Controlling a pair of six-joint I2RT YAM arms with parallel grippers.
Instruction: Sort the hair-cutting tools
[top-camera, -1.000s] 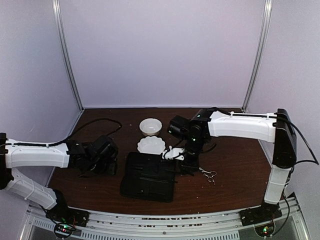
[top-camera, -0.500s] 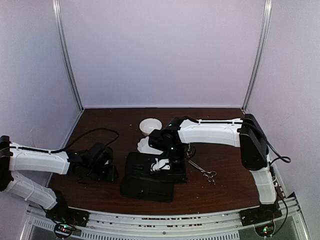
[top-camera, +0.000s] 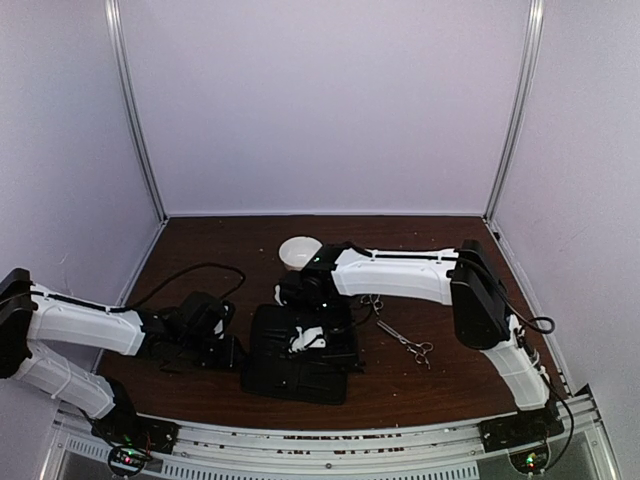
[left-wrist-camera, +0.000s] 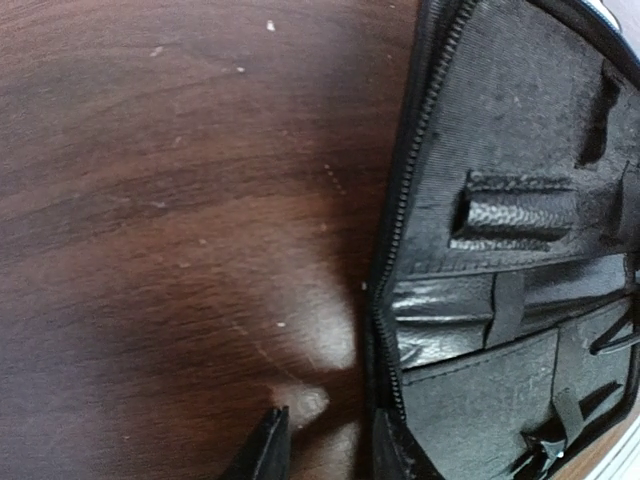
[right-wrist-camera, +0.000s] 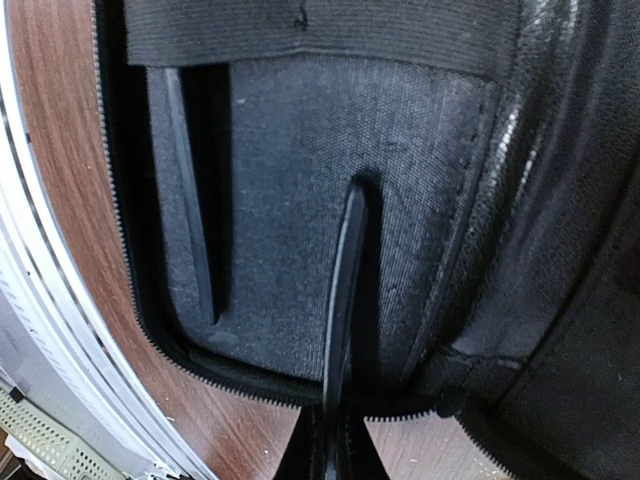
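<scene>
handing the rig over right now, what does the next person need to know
The left gripper is open, low over the table at the left edge of the black case, holding nothing.
The right gripper is shut on a black stick tool over the open case.
What looks like another black stick lies inside the case.
The scissors lie on the table right of the case; a second pair seems to lie behind them.
Left: place the held stick, then both scissors.

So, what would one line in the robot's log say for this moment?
right hand: shut on black stick tool, over open case | left hand: open, beside case edge | scissors: lying on table
</scene>
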